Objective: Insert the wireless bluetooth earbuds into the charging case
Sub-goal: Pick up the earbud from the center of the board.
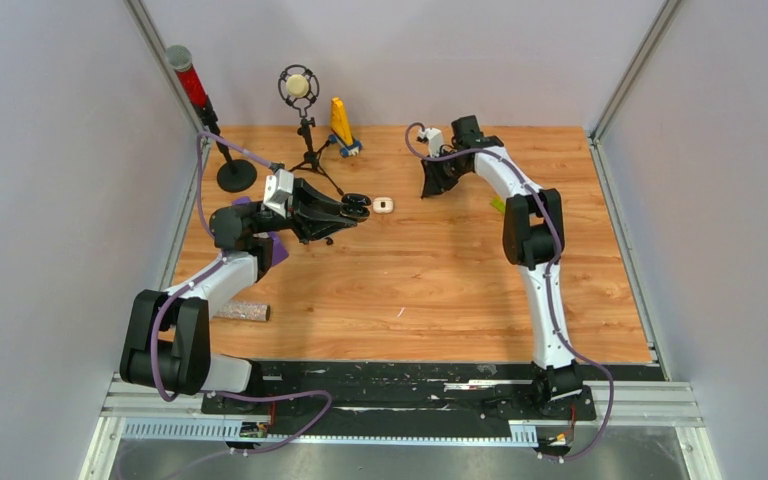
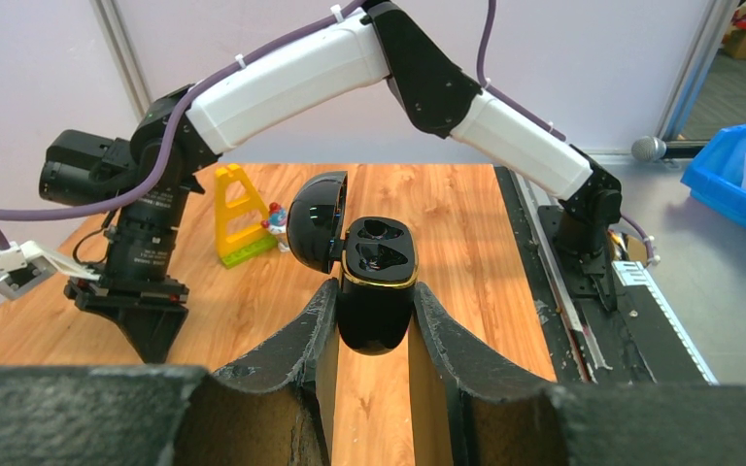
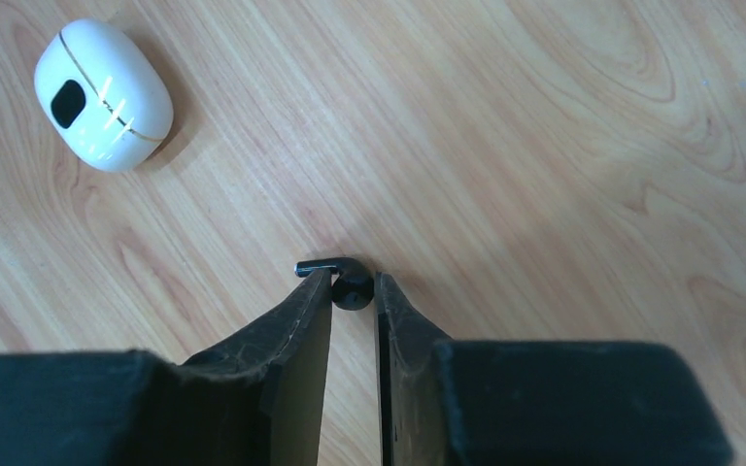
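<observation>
Since the earbud will need an open well to land in, your left gripper [image 2: 374, 291] is clamped on the glossy black pebble-shaped charging case [image 2: 379, 254]. It holds the case off the wood-grain counter [image 1: 440, 280] roughly over its middle, with the lid swung aside and two moulded wells exposed. Your right gripper [image 3: 355, 291] points down near the far edge. Its fingers are almost together around the rounded head of the small black stemmed plastic earbud [image 3: 350, 288] lying on the boards, though whether they truly bite is hard to say. A smooth white pebble-shaped case [image 3: 103, 94] with a gold seam rests between both arms.
</observation>
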Robot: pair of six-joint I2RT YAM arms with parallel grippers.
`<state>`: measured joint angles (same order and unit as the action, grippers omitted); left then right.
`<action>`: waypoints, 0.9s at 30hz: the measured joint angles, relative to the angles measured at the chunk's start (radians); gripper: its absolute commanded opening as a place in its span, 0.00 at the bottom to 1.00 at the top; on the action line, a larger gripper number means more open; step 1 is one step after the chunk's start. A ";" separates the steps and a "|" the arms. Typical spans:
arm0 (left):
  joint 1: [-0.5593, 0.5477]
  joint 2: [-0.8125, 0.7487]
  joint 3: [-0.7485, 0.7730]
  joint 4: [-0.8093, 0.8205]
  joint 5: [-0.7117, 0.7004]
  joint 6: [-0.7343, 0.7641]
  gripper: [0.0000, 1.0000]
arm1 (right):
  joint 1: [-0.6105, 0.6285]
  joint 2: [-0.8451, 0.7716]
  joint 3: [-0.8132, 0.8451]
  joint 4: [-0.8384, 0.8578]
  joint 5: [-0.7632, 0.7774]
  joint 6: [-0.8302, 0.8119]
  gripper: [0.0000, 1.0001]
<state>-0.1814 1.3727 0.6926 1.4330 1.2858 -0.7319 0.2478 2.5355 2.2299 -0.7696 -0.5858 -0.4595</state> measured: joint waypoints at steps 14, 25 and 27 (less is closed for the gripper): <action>0.000 0.030 -0.002 0.001 -0.058 0.011 0.00 | 0.005 -0.298 -0.157 0.032 0.037 -0.016 0.20; -0.006 0.039 -0.037 -0.069 -0.121 0.088 0.00 | 0.139 -0.791 -0.233 0.062 0.262 -0.196 0.21; -0.007 0.039 -0.037 -0.084 -0.127 0.094 0.00 | 0.215 -0.874 -0.247 0.077 0.316 -0.242 0.22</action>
<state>-0.1886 1.4120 0.6552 1.3495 1.1584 -0.6376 0.4625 1.6619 1.9827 -0.6922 -0.2699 -0.7013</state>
